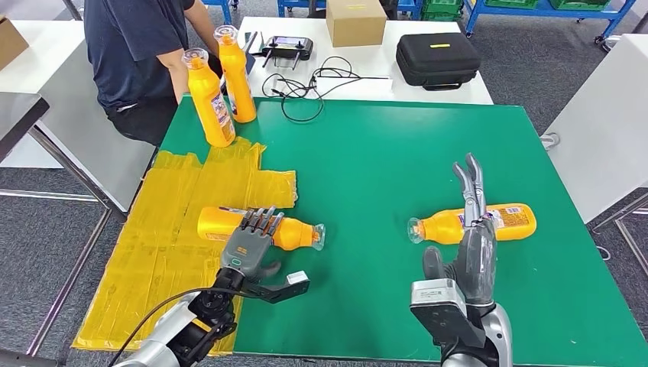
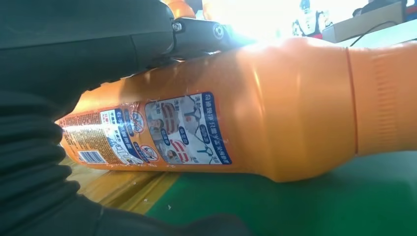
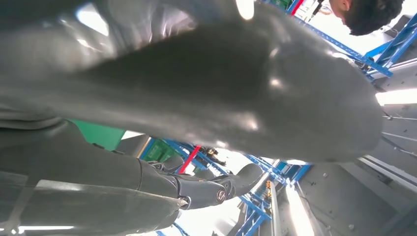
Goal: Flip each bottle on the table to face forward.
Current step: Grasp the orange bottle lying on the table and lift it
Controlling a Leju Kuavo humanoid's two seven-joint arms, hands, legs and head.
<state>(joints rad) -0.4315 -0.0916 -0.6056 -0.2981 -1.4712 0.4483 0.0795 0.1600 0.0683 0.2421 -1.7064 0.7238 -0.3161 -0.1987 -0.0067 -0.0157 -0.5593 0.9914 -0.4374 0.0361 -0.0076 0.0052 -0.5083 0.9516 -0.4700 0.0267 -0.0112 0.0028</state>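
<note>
Two orange bottles lie on their sides on the green mat (image 1: 382,153). The left one (image 1: 294,232) points its cap to the right, and its label (image 2: 187,130) fills the left wrist view. My left hand (image 1: 252,241) lies over this bottle, fingers across its top and thumb on the near side. The right bottle (image 1: 508,220) has its cap to the left. My right hand (image 1: 470,245) stands just in front of it, fingers (image 3: 206,93) straight and apart, holding nothing. Two more orange bottles (image 1: 210,99) (image 1: 237,76) stand upright at the back left.
A person (image 1: 137,53) sits at the mat's back left corner by the upright bottles. Yellow tape (image 1: 168,237) covers the mat's left side. On the white table behind lie a black case (image 1: 437,60), a cardboard box (image 1: 355,21) and cables (image 1: 313,84).
</note>
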